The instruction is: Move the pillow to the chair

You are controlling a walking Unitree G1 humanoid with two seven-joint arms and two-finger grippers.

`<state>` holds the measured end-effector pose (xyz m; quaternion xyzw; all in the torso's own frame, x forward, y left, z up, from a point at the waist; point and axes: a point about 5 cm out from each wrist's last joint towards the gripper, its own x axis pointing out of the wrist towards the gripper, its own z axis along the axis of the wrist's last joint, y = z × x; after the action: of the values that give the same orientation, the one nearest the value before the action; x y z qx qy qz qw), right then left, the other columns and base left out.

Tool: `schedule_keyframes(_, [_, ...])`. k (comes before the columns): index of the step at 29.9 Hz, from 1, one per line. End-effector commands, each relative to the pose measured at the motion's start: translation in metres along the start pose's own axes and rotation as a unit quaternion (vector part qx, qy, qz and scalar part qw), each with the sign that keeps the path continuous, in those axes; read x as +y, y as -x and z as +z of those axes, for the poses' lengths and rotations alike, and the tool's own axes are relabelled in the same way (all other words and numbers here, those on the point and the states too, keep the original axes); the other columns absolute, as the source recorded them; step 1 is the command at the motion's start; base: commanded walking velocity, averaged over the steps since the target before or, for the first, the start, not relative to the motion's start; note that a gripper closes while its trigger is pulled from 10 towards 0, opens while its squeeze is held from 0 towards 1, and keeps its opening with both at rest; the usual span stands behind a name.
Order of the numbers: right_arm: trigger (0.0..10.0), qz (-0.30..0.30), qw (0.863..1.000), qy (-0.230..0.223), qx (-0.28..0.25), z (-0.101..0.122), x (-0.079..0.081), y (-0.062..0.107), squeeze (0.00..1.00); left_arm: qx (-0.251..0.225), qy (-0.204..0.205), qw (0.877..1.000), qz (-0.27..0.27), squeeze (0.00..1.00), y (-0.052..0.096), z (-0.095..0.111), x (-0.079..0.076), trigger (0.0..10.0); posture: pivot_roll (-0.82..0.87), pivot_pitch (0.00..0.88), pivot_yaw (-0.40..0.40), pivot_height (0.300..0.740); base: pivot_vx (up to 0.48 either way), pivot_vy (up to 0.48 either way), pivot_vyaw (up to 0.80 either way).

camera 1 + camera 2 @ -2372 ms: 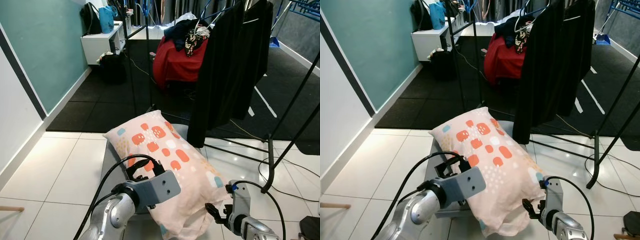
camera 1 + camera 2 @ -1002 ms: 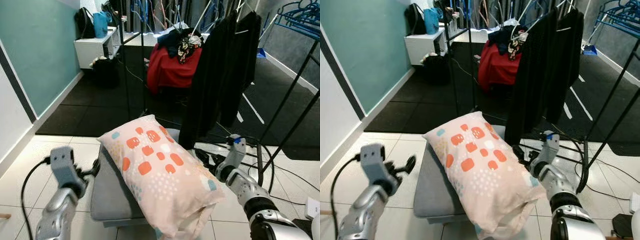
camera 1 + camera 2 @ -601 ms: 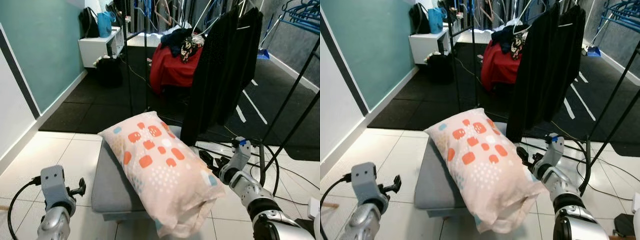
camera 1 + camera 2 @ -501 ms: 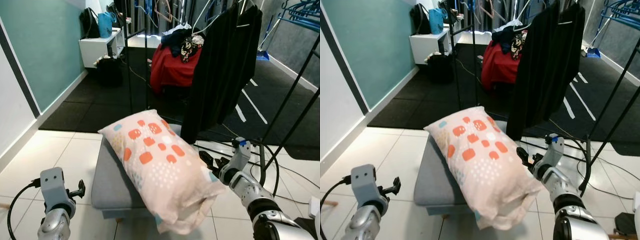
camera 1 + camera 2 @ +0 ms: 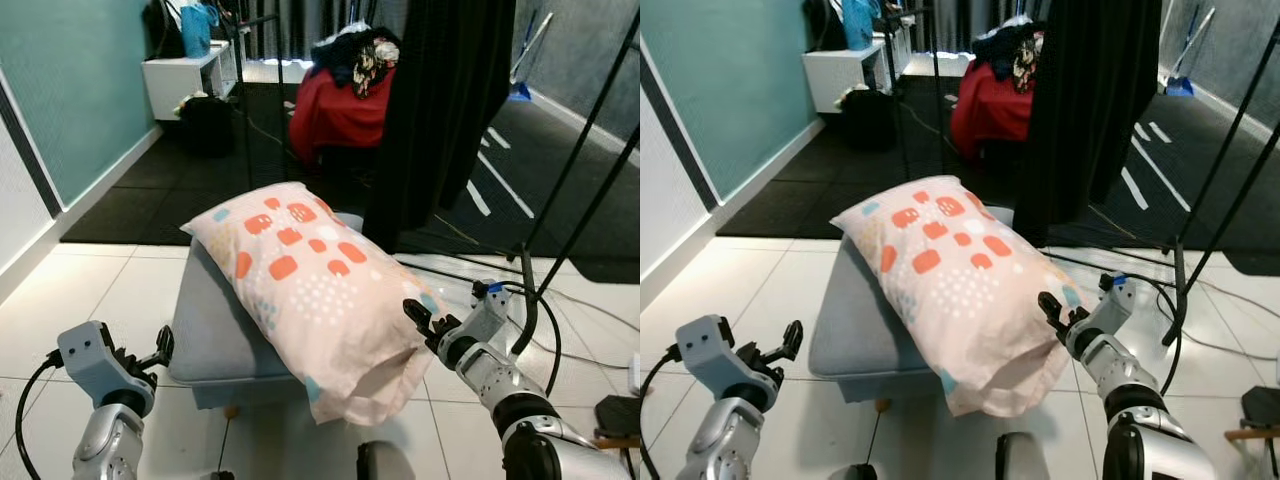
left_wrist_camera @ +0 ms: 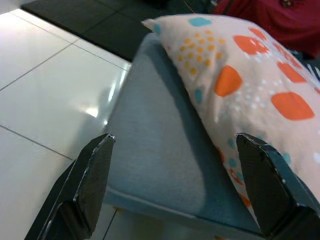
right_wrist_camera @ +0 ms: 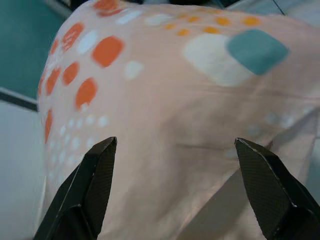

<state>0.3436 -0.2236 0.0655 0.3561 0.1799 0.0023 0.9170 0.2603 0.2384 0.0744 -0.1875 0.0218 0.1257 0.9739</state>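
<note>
The pillow (image 5: 310, 275), pale pink with orange and teal patches, lies slanted across a low grey padded seat (image 5: 205, 320), its near end hanging over the front right corner. My left gripper (image 5: 160, 348) hovers low over the tiles to the left of the seat, open and holding nothing. In the left wrist view its fingers (image 6: 92, 185) frame the seat's side and the pillow (image 6: 250, 80). Beside the pillow's right near end, my right gripper (image 5: 1052, 308) is open. The right wrist view shows the pillow's cloth (image 7: 165, 100) close up between the spread fingers (image 7: 95, 180).
A black clothes rack (image 5: 585, 130) with hanging dark garments (image 5: 440, 100) stands right behind the seat, its legs and cables (image 5: 530, 290) running over the tiles on the right. Farther back are a red-draped heap (image 5: 335, 110), a white shelf (image 5: 185, 80) and a teal wall.
The view has shifted closer and lower. My left arm has drawn back and down from the pillow to the seat's left side. The right gripper stays by the pillow's right end.
</note>
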Motion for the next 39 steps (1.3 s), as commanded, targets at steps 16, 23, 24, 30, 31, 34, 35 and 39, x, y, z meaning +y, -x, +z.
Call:
schedule_keyframes(16, [10.0,0.059,0.985,-0.16,0.011,-0.029,0.02,-0.007,0.0,-0.022,-0.016,0.999,-0.046,0.0,0.029,0.031,-0.005,10.0,-0.01,0.22,0.013,0.48,0.0,0.0,0.0])
schedule_keyframes(23, [10.0,0.078,0.981,-0.175,0.021,-0.033,0.029,-0.009,0.0,-0.026,-0.022,0.998,-0.051,0.0,0.036,0.037,-0.006,10.0,0.01,0.246,0.018,0.46,0.0,0.0,0.0])
schedule_keyframes(24, [10.0,0.083,0.98,-0.177,0.026,-0.035,0.031,-0.01,0.0,-0.025,-0.025,0.998,-0.052,0.0,0.038,0.038,-0.006,10.0,0.01,0.248,0.02,0.455,0.0,0.0,0.0])
schedule_keyframes(30, [10.0,0.128,0.975,-0.172,0.063,-0.045,0.048,-0.013,0.0,-0.025,-0.035,0.998,-0.053,0.0,0.044,0.043,-0.006,10.0,0.02,0.272,0.023,0.44,0.0,0.0,0.0])
schedule_keyframes(31, [10.0,0.14,0.973,-0.169,0.074,-0.047,0.052,-0.013,0.0,-0.024,-0.038,0.998,-0.053,0.0,0.046,0.044,-0.007,10.0,0.02,0.277,0.022,0.44,0.0,0.0,0.0])
schedule_keyframes(34, [10.0,0.158,0.969,-0.165,0.091,-0.05,0.062,-0.015,0.0,-0.025,-0.041,0.997,-0.053,0.0,0.048,0.047,-0.007,10.0,0.02,0.289,0.025,0.44,0.0,0.0,0.0])
schedule_keyframes(35, [10.0,0.158,0.97,-0.154,0.098,-0.052,0.066,-0.016,0.0,-0.024,-0.042,0.997,-0.052,0.0,0.05,0.048,-0.007,10.0,0.02,0.292,0.025,0.44,0.0,0.0,0.0])
schedule_keyframes(39, [10.0,0.103,0.982,-0.132,0.09,-0.051,0.067,-0.021,0.0,-0.02,-0.048,0.997,-0.052,0.0,0.053,0.05,-0.006,10.0,0.02,0.303,0.028,0.44,0.0,0.0,0.0])
